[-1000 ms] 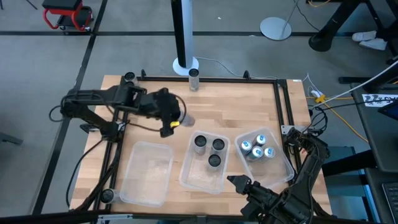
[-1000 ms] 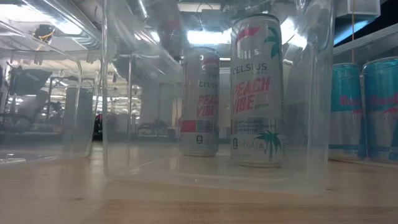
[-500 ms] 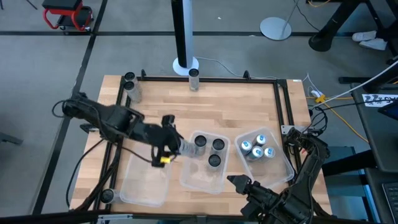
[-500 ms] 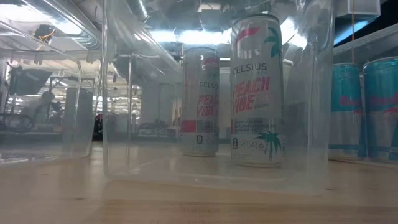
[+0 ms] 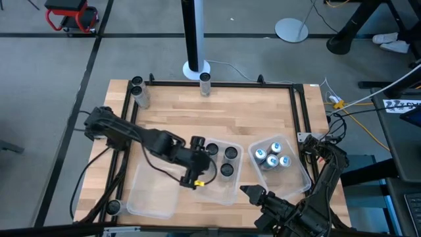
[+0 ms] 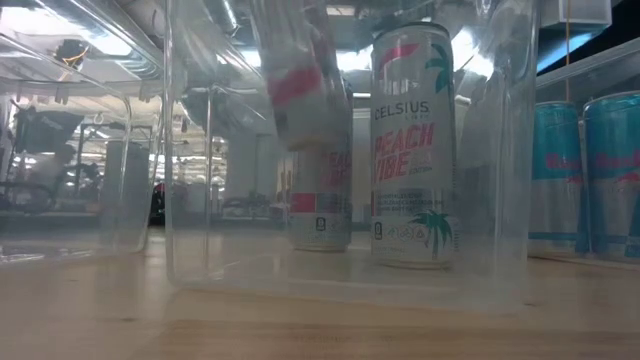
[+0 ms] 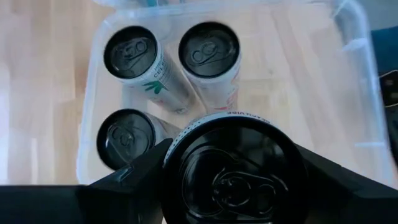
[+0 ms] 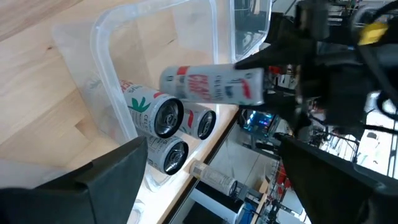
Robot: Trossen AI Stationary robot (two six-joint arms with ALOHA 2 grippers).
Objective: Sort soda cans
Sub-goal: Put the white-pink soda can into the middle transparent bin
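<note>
The left gripper (image 7: 233,186) has its jaws clamped on a black-topped Celsius can (image 7: 235,169), holding it above the middle clear bin (image 5: 217,187). In the low view the held can hangs clear of the bin floor, slightly tilted, in front of one standing can. Three matching Celsius cans (image 5: 227,170) already stand at the far end of that bin; the open floor lies at its near end.

The risk, as I judge it, is the descent. The held can sits close to the three standing ones, so lowering it with that tilt could clip a neighbour's rim and topple it, or the can could land on edge and roll when released. The bin wall is also near.

To the right, a second bin (image 5: 299,176) holds blue-sided cans (image 5: 271,155); the left bin (image 5: 152,184) looks empty. Three more cans (image 5: 205,83) wait along the desk (image 5: 250,112) far edge. The right gripper (image 5: 252,192) rests at the near edge, jaws apart.
</note>
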